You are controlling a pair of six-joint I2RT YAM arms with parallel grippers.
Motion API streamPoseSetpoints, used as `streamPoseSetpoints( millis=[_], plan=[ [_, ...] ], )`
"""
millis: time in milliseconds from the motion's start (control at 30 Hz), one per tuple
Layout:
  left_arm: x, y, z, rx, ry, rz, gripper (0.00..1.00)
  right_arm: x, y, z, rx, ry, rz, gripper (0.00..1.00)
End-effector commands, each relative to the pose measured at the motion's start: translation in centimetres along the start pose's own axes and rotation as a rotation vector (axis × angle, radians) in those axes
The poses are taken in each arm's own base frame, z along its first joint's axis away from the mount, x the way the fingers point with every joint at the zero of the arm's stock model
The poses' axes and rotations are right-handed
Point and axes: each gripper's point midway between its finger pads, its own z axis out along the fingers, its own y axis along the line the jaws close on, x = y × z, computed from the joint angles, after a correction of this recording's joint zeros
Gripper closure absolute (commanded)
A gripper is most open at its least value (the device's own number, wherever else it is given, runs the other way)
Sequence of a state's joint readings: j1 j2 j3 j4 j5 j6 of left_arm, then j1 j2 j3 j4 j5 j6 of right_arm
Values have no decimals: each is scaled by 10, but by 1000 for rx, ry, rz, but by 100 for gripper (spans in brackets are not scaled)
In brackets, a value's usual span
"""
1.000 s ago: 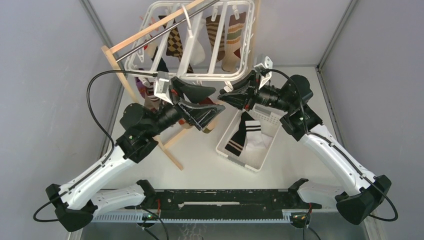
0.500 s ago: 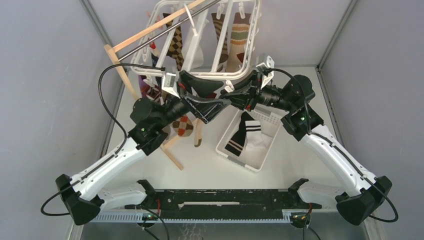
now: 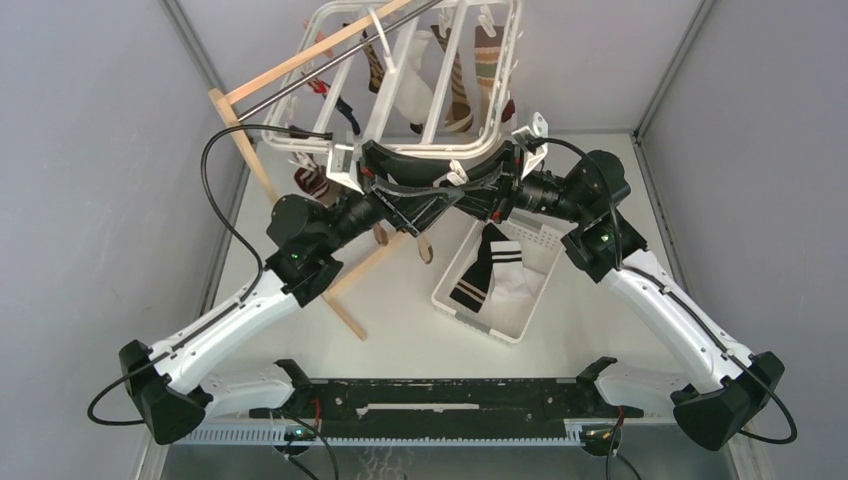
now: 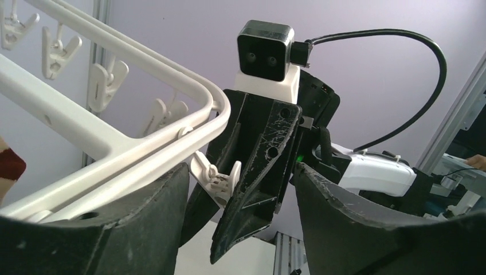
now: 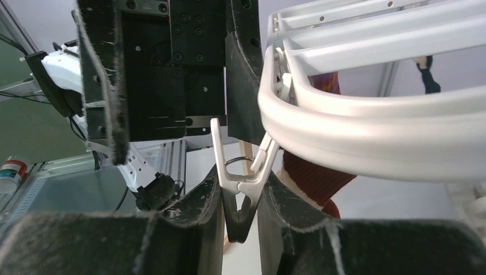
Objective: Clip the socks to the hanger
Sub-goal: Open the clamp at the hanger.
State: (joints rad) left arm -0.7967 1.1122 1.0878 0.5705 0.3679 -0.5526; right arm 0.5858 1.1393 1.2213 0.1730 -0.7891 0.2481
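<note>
From above, the hanger [image 3: 509, 75] lost its far corner to the top edge, and its near rail lay mostly in view above the left pincer [image 3: 432, 198] and the right pincer [image 3: 470, 185]. The crossbars covered parts of the socks [image 3: 487, 60]. In the right wrist view, the tip of the clip [image 5: 243, 183] was in sight between the fingers, and the rail hid most of a dark red sock [image 5: 309, 177]. The left wrist view's edge cropped a brown sock [image 4: 8, 166].
</note>
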Motion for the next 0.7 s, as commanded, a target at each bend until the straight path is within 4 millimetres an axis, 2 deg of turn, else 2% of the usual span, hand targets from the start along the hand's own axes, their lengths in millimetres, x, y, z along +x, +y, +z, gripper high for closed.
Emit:
streamPoseSetpoints(
  millis=[0, 367, 567, 667],
  plan=[
    [-12, 12, 4, -20, -71, 67, 31, -10, 29, 1, -120, 5, -22, 100],
    [2, 19, 12, 6, -38, 104, 30, -7, 36, -1, -169, 22, -17, 100],
    [6, 20, 14, 36, -28, 85, 48, -6, 39, -1, -184, 28, -17, 100],
    [6, 21, 14, 45, -28, 73, 66, -4, 39, -1, -190, 32, -14, 100]
  ],
)
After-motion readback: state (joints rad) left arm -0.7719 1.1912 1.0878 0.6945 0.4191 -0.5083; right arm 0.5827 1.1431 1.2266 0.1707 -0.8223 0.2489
